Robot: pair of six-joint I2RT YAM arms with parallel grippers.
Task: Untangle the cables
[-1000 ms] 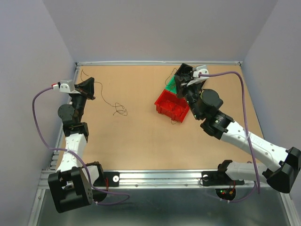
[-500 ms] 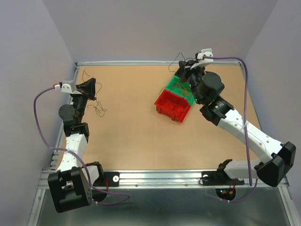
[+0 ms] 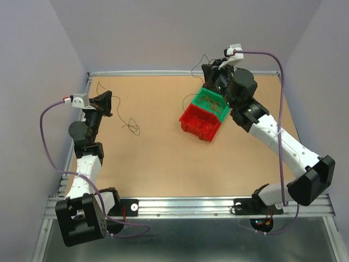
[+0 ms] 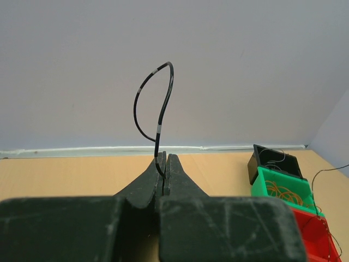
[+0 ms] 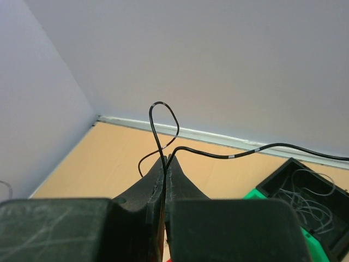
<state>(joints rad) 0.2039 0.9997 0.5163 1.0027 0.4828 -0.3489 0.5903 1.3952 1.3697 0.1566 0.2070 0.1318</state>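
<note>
Cables point(image 3: 131, 127): one dark strand point(image 4: 160, 126) pinched between the tips of the left gripper point(image 4: 164, 160), jaws pressed tight together on it. Above the tips, curling upward in an open loop against the pale wall, grey bands at intervals along its length. In the overhead view, trailing from that gripper down onto the table point(image 3: 163, 158) near the left edge and ending in a small curl, well apart from the bins. Second dark strand point(image 5: 229, 156) clamped the same way in the right gripper point(image 5: 165, 159), jaws closed on it; looping once above the fingertips, then running off to the right above the black bin point(image 5: 275, 188). Right gripper high over the far end of the row of bins, close to the back wall, a fine strand arching up from it. Orange-brown tangle point(image 4: 281, 189) lying inside the green bin point(image 4: 260, 188); pale thin strands inside the black bin. Red bin point(image 3: 186, 121) adjoining the green one on its near side, the row set at an angle on the right half of the table
</note>
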